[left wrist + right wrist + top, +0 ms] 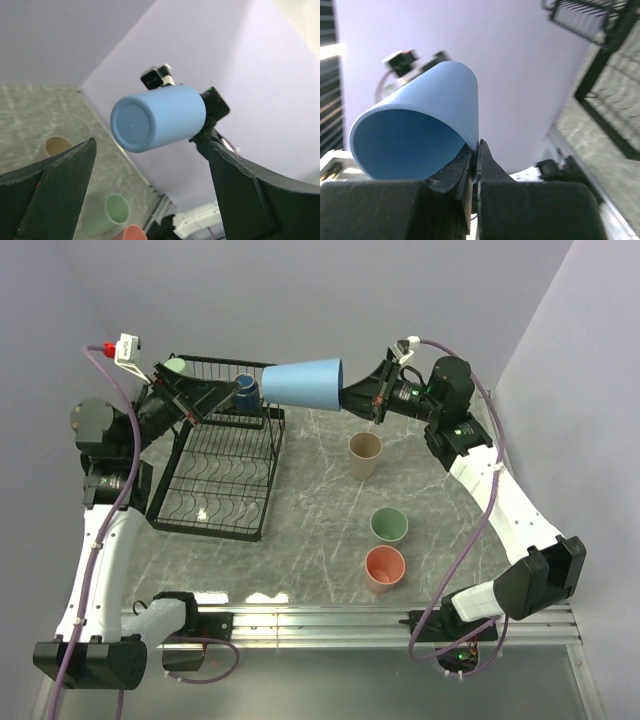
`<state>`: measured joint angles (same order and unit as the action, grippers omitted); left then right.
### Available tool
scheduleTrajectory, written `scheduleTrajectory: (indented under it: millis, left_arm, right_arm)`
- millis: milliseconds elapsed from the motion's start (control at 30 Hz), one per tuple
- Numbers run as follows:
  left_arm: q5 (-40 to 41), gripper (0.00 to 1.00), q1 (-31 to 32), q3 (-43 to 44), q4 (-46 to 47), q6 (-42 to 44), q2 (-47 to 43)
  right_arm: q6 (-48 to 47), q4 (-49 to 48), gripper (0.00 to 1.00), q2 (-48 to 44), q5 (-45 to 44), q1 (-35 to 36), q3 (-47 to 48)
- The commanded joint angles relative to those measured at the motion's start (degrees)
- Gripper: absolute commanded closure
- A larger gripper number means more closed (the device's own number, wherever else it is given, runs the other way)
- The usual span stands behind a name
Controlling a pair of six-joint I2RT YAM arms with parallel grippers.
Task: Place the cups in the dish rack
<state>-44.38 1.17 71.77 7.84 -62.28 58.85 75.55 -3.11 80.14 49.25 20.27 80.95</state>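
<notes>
Soft, even, fairly bright light fills all three views, leaving only faint shadows and a pale glare on the table (310, 540) at its near edge, while the right wrist view turns soft, perhaps motion-blurred, on the dish rack (600, 30) and everything far off.

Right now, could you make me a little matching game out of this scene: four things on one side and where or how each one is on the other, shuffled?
Things:
1. light blue cup
2. dark blue cup
3. salmon cup
4. left gripper

Places or states:
a. in the rack
b. open, holding nothing
c. in the air on its side, pinched at the rim by the right gripper
d. upright on the table, nearest the arms' bases

Pairs: 1-c, 2-a, 3-d, 4-b
</notes>
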Motion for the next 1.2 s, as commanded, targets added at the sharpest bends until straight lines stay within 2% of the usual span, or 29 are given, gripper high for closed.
scheduleTrajectory:
  millis: [0, 233, 433, 600, 900, 1167]
  left_arm:
    - [-5.28, 0.01, 0.06, -2.77, 16.76, -10.48, -1.37]
    - [-4.22, 0.01, 0.50, -5.23, 17.30, -11.20, -1.98]
    - [-4.84, 0.01, 1.20, -6.12, 25.03, -16.38, -1.37]
    - [-5.72, 0.00, 2.26, -5.41, 21.70, -14.62, -1.10]
    - [-7.30, 0.00, 3.14, -5.59, 21.17, -15.41, -1.37]
    - [-7.91, 0.19, 3.22, -5.94, 20.73, -15.33, -1.99]
  right_arm:
    - [7.24, -10.50, 1.00, -0.16, 3.83, 0.91, 1.50]
    - [9.18, -13.32, 1.00, -0.95, 2.43, 4.07, -0.70]
    - [8.39, -12.88, 1.00, 0.02, 0.84, 7.49, 0.00]
    - [9.53, -14.90, 1.00, 1.33, -0.30, 9.70, 0.35]
    - [11.99, -19.82, 1.00, 3.44, -1.70, 10.93, -0.35]
    - [10.41, -18.51, 1.00, 3.80, -2.41, 11.45, -1.32]
